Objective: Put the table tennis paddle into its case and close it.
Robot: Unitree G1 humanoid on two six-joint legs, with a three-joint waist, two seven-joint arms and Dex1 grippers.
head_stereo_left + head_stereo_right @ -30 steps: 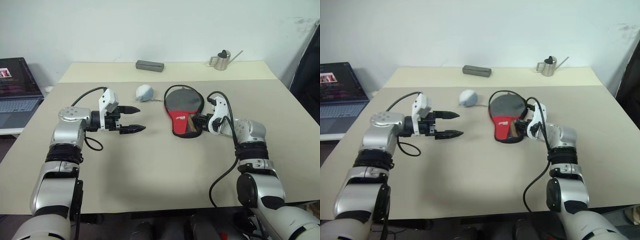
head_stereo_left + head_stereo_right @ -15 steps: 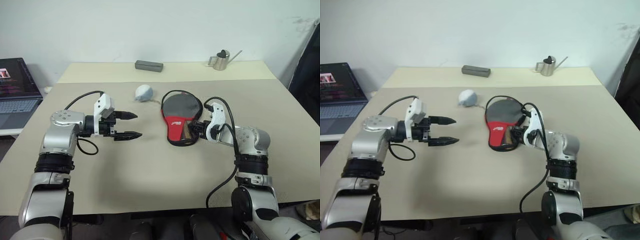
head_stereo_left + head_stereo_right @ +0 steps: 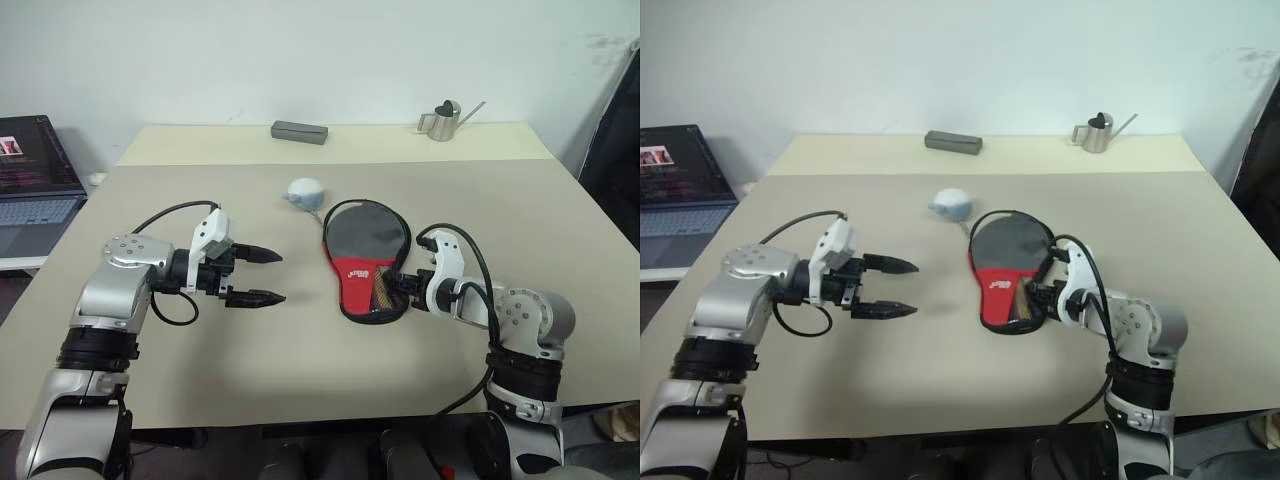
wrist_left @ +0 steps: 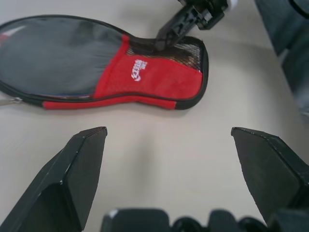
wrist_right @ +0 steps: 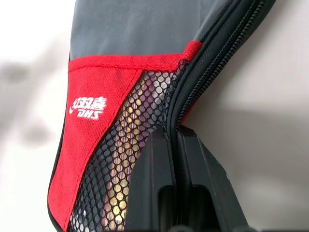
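The case (image 3: 366,235) lies flat in the middle of the table, dark grey fabric with a red mesh pocket (image 5: 91,106) at its narrow end, which points toward me. My right gripper (image 3: 393,289) is shut on the case's black zipper rim (image 5: 193,92) at that narrow end. A light wood colour shows through the mesh; the rest of the table tennis paddle is hidden. My left gripper (image 3: 282,277) hovers open to the left of the case, a short way from it, pointing at it with nothing between its fingers.
A small white-grey ball (image 3: 304,192) sits just behind the case, joined to it by a thin cord. A grey block (image 3: 299,131) and a small metal watering can (image 3: 440,119) stand along the far edge. A laptop (image 3: 35,180) sits beyond the table's left side.
My right gripper has drawn back toward me, dragging the case with it; the ball followed toward the case. My left gripper has also pulled back, still open.
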